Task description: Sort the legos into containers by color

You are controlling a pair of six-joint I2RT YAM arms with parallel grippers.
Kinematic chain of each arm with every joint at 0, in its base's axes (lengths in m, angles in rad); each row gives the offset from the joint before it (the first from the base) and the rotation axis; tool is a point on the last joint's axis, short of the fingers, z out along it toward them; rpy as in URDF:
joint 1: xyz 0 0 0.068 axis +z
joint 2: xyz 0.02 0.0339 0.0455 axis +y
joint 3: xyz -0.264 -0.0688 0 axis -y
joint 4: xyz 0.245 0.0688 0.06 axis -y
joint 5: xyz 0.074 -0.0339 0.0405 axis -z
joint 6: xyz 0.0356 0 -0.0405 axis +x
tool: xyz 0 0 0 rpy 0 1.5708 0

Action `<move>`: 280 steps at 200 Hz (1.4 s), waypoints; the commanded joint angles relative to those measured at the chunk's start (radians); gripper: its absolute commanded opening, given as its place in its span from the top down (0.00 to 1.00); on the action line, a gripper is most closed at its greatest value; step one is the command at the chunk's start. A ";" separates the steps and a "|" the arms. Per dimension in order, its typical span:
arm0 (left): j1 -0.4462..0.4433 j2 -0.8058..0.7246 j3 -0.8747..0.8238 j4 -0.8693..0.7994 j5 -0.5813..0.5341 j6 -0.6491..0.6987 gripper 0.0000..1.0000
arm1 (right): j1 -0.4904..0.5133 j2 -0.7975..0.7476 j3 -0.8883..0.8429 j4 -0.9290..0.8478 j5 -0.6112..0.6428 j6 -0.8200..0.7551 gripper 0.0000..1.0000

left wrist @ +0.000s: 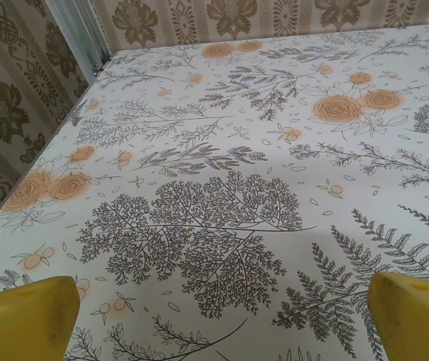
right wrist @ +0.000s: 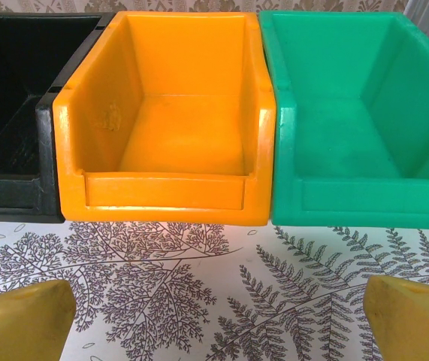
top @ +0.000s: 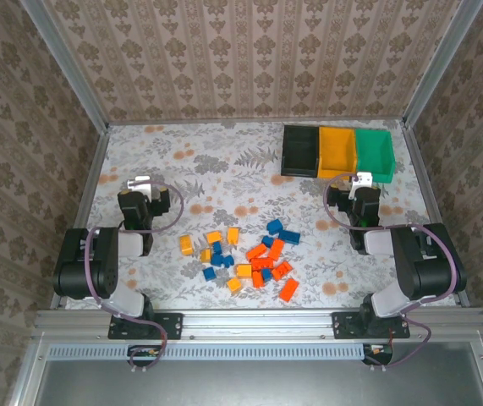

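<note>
Your two arms sit folded at the near edge of the flower-printed table (top: 207, 173), and the legos (top: 275, 250) lie in a loose scatter on the cloth between them. Yellow-orange bricks (top: 188, 245) lie mostly toward the left of the scatter. Red-orange bricks (top: 289, 290) bunch at the right and near side, and blue bricks (top: 288, 237) are mixed through the middle and the far right. From above, some pieces touch or overlap, so you cannot count them exactly.

The three containers stand joined in a row at the far right of the table: black bin (top: 300, 152), yellow-orange bin (top: 336, 150), green bin (top: 375, 152). All the bricks lie well apart from them.

Your left gripper (top: 143, 191) points away over bare cloth left of the scatter. Its yellow fingers (left wrist: 19, 320) are spread wide at the bottom corners of the wrist view, with nothing between them.

Your right gripper (top: 360, 191) hangs just in front of the bins, apart from them. It faces the yellow-orange one squarely, with green to its right and black to its left. Its fingers (right wrist: 413, 320) are likewise parted wide and hold nothing.
</note>
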 commanded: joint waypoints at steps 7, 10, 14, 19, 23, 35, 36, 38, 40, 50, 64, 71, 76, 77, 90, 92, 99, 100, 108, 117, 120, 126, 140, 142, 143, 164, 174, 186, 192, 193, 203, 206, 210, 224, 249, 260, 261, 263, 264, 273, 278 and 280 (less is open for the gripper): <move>0.007 0.003 0.006 0.007 0.014 0.013 0.00 | 0.002 -0.003 -0.005 0.035 -0.010 -0.005 0.00; 0.006 0.002 0.006 0.007 0.014 0.013 0.00 | 0.002 -0.003 -0.006 0.034 -0.010 -0.004 0.00; 0.006 0.002 0.006 0.007 0.014 0.013 0.00 | 0.002 -0.003 -0.006 0.035 -0.010 -0.004 0.00; 0.006 0.002 0.006 0.007 0.014 0.013 0.00 | 0.002 -0.003 -0.006 0.034 -0.010 -0.004 0.00; 0.006 0.002 0.006 0.008 0.014 0.013 0.00 | 0.003 -0.002 -0.005 0.034 -0.010 -0.004 0.00; 0.006 0.002 0.006 0.007 0.013 0.014 0.00 | 0.002 -0.002 -0.005 0.034 -0.010 -0.004 0.00; 0.007 0.002 0.006 0.007 0.014 0.014 0.00 | 0.002 -0.002 -0.005 0.034 -0.010 -0.004 0.00; 0.006 0.003 0.006 0.007 0.014 0.014 0.00 | 0.002 -0.003 -0.005 0.035 -0.010 -0.004 0.00; 0.006 0.002 0.006 0.007 0.014 0.014 0.00 | 0.002 -0.003 -0.005 0.036 -0.010 -0.005 0.00; 0.006 0.003 0.006 0.008 0.014 0.013 0.00 | 0.002 -0.003 -0.006 0.035 -0.010 -0.004 0.00; 0.007 0.002 0.006 0.007 0.014 0.013 0.00 | 0.002 -0.003 -0.006 0.035 -0.010 -0.003 0.00; 0.006 0.002 0.006 0.007 0.014 0.013 0.00 | 0.002 -0.003 -0.004 0.034 -0.010 -0.004 0.00; 0.007 0.003 0.006 0.007 0.014 0.013 0.00 | 0.001 -0.003 -0.004 0.033 -0.012 -0.004 0.00; 0.006 0.003 0.006 0.006 0.014 0.013 0.00 | 0.001 -0.002 -0.004 0.033 -0.012 -0.005 0.00; 0.006 0.002 0.006 0.007 0.014 0.012 0.00 | 0.000 -0.001 -0.002 0.033 -0.013 -0.004 0.00; 0.008 0.002 0.006 0.006 0.016 0.012 0.00 | 0.001 -0.001 -0.003 0.032 -0.013 -0.003 0.00; 0.014 0.002 0.008 0.003 0.027 0.009 0.00 | -0.001 -0.001 -0.003 0.031 -0.016 -0.002 0.00; 0.015 0.003 0.008 0.003 0.030 0.009 0.00 | -0.001 0.000 -0.003 0.031 -0.016 -0.002 0.00; 0.015 0.002 0.008 0.003 0.032 0.009 0.00 | -0.006 0.000 -0.001 0.027 -0.026 0.000 0.00; 0.013 0.002 0.007 0.005 0.029 0.010 0.00 | -0.008 -0.005 -0.007 0.034 -0.030 0.000 0.00; 0.012 0.000 0.004 0.009 0.026 0.013 0.00 | -0.009 -0.007 -0.008 0.037 -0.028 0.001 0.00; 0.007 -0.013 0.010 0.000 0.016 0.018 0.00 | -0.007 -0.022 -0.007 0.029 -0.021 0.004 0.00; -0.023 -0.094 0.053 -0.150 -0.021 0.038 0.00 | -0.003 -0.093 0.031 -0.100 0.015 0.011 0.00; -0.029 -0.109 0.064 -0.182 -0.029 0.040 0.00 | -0.001 -0.102 0.040 -0.140 0.024 0.012 0.00; -0.031 -0.113 0.069 -0.199 -0.033 0.040 0.00 | -0.001 -0.102 0.040 -0.140 0.024 0.012 0.00; -0.067 -0.203 0.161 -0.392 -0.107 0.033 0.00 | 0.004 -0.175 0.136 -0.355 0.089 0.038 0.00; -0.069 -0.243 0.170 -0.408 -0.111 -0.006 0.00 | 0.010 -0.196 0.164 -0.416 0.131 0.060 0.00; -0.071 -0.282 0.163 -0.383 -0.114 -0.049 0.00 | 0.013 -0.228 0.175 -0.443 0.177 0.105 0.00; -0.071 -0.297 0.155 -0.355 -0.117 -0.073 0.00 | 0.015 -0.247 0.177 -0.444 0.189 0.122 0.00; -0.070 -0.299 0.154 -0.350 -0.117 -0.077 0.00 | 0.015 -0.251 0.177 -0.444 0.191 0.124 0.00; -0.068 -0.305 0.140 -0.281 -0.122 -0.125 0.00 | 0.020 -0.275 0.186 -0.444 0.232 0.147 0.00; -0.067 -0.303 0.137 -0.255 -0.129 -0.150 0.00 | 0.022 -0.279 0.192 -0.445 0.252 0.155 0.00; -0.063 -0.297 0.132 -0.217 -0.141 -0.188 0.00 | 0.025 -0.283 0.203 -0.455 0.285 0.173 0.00; -0.048 -0.281 0.134 -0.181 -0.198 -0.370 0.00 | 0.024 -0.271 0.275 -0.546 0.363 0.250 0.00; 0.073 -0.273 0.193 -0.347 -0.003 -0.675 0.00 | -0.004 -0.221 0.428 -0.826 0.317 0.496 0.00; 0.136 -0.248 0.241 -0.428 0.128 -0.756 0.00 | -0.026 -0.191 0.486 -0.928 0.264 0.573 0.00; 0.140 -0.245 0.243 -0.433 0.138 -0.761 0.00 | -0.029 -0.187 0.490 -0.929 0.253 0.571 0.00; 0.149 -0.238 0.252 -0.443 0.158 -0.772 0.00 | -0.034 -0.180 0.496 -0.931 0.224 0.559 0.00; 0.154 -0.235 0.257 -0.448 0.168 -0.777 0.00 | -0.036 -0.178 0.499 -0.932 0.209 0.553 0.00; 0.187 -0.206 0.289 -0.472 0.253 -0.814 0.00 | -0.053 -0.153 0.517 -0.934 0.102 0.524 0.00; 0.202 -0.189 0.298 -0.470 0.294 -0.826 0.00 | -0.060 -0.147 0.523 -0.931 0.063 0.524 0.00; 0.207 -0.184 0.300 -0.466 0.311 -0.833 0.00 | -0.063 -0.147 0.523 -0.928 0.048 0.524 0.00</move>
